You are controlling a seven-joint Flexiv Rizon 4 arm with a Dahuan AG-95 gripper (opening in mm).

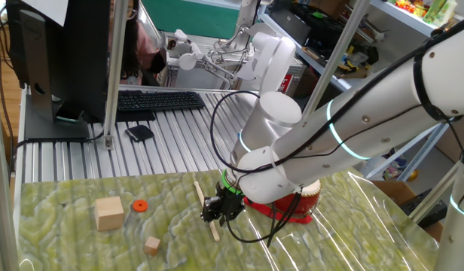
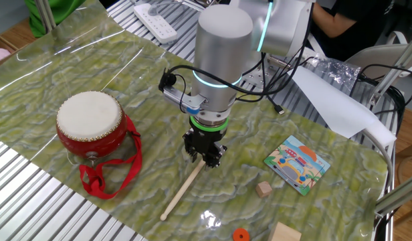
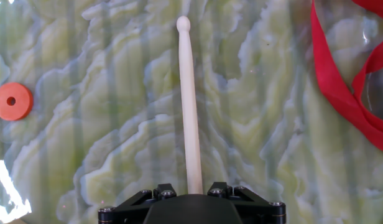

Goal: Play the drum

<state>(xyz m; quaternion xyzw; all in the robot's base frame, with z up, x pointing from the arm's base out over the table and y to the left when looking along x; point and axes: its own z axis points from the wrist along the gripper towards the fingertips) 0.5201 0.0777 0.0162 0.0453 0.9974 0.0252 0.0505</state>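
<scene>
The drum (image 2: 89, 119), red-bodied with a cream skin, stands on the green mat to the right of my gripper (image 2: 207, 159); in one fixed view its red side (image 1: 301, 208) and part of its skin show behind the arm. Its red strap (image 3: 344, 93) loops across the right edge of the hand view. A thin wooden drumstick (image 2: 183, 194) runs out from between the jaws, its rounded tip pointing away (image 3: 183, 23). My gripper (image 3: 193, 190) is partly open over the stick's butt end, low over the mat (image 1: 215, 214). The fingertips themselves are hidden under the hand.
A tan cube (image 1: 109, 213), a smaller cube (image 1: 151, 245) and an orange disc (image 1: 139, 205) lie on the mat on the side away from the drum. A picture card (image 2: 297, 163) lies nearby. A keyboard (image 1: 157, 100) and a metal post (image 1: 111, 75) stand beyond the mat.
</scene>
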